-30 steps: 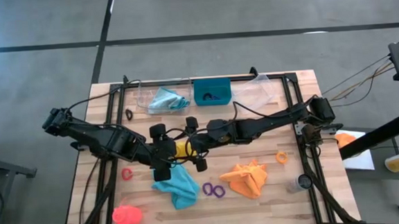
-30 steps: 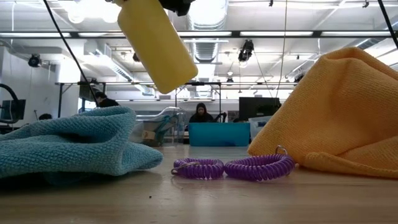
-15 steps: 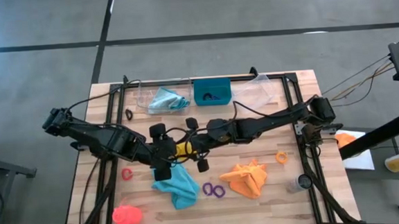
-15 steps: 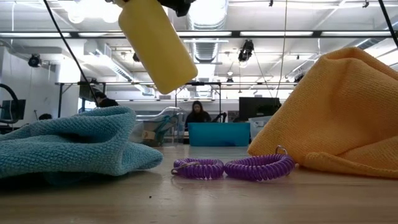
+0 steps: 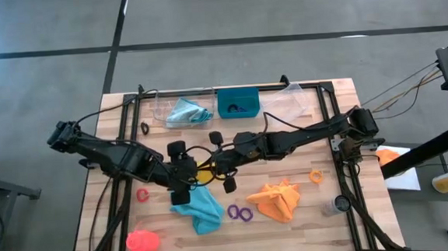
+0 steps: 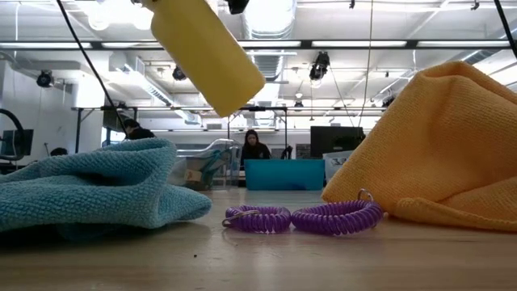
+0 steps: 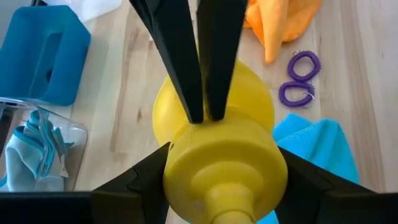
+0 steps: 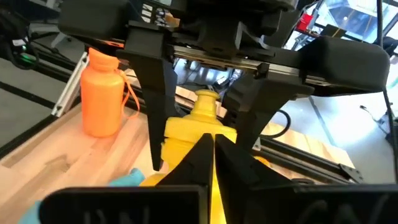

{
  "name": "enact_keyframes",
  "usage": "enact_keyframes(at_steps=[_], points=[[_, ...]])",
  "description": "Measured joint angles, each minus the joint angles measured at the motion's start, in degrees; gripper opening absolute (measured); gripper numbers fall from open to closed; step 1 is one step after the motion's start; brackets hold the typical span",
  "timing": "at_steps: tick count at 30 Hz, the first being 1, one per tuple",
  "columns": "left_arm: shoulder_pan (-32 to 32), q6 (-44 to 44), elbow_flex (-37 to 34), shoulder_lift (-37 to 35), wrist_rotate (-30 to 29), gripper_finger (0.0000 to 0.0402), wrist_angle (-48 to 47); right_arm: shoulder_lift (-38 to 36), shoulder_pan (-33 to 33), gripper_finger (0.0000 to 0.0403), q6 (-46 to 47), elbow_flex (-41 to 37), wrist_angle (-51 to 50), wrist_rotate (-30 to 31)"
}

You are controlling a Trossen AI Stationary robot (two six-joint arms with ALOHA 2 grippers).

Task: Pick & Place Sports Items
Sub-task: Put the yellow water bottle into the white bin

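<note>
Both dark arms are reaching toward table centre. The left gripper (image 5: 179,172) is clasping the yellow plastic bottle (image 5: 204,169), tilted above the teal cloth (image 5: 201,207). The right gripper (image 5: 221,160), fingers closed together, is resting against the bottle's body. Bare wood is lying beside the purple coil rings (image 5: 239,212).

Showing two matte black arms, the left arm (image 5: 109,154) reaching in from 9 o'clock and the right arm (image 5: 302,136) from 3 o'clock, both built of boxy links and rounded joints. Carrying thin black cables in loose loops along the links. Ending in the left gripper (image 5: 182,172) and the right gripper (image 5: 209,167), each on a broad black crossbar. Tapering into flat, wedge-shaped black fingers (image 7: 180,62) on the right gripper, and displaying long, angular, faintly glossy fingers (image 8: 152,93) on the left.
</note>
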Motion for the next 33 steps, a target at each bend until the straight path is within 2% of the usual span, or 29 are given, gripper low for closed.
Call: enact_keyframes(at_steps=[4, 7, 15, 19, 23, 28, 33], points=[[0.0, -0.4, 0.0, 0.1, -0.4, 0.0217, 0.2, -1.2, 0.0, 0.0078, 0.0, 0.0, -2.7, 1.0], [0.0, -0.5, 0.0, 0.1, -0.7, 0.0205, 0.5, -2.3, 0.0, 0.0138, 2.4, 0.1, -6.0, 2.9], [0.0, -0.6, 0.1, 0.2, -0.4, 0.0211, -0.1, -3.2, -0.1, 0.0306, 10.8, 0.1, -13.9, 3.8], [0.0, -0.6, 0.2, -0.2, -1.2, 0.0219, -0.1, -2.7, 0.0, 0.0368, 11.4, -0.3, -17.3, 3.3], [0.0, -0.6, 0.2, 0.0, -1.0, 0.0205, -0.3, -2.8, 0.0, 0.0397, 11.4, -0.2, -17.6, 3.2], [0.0, -0.6, 0.2, 0.0, -0.8, 0.0204, 0.0, -0.4, 0.0, 0.0388, 10.0, -0.2, -14.1, 3.2], [0.0, -0.6, 0.2, 0.0, -0.8, 0.0221, 0.3, 1.4, 0.0, 0.0386, 7.8, -0.2, -9.2, 3.2]])
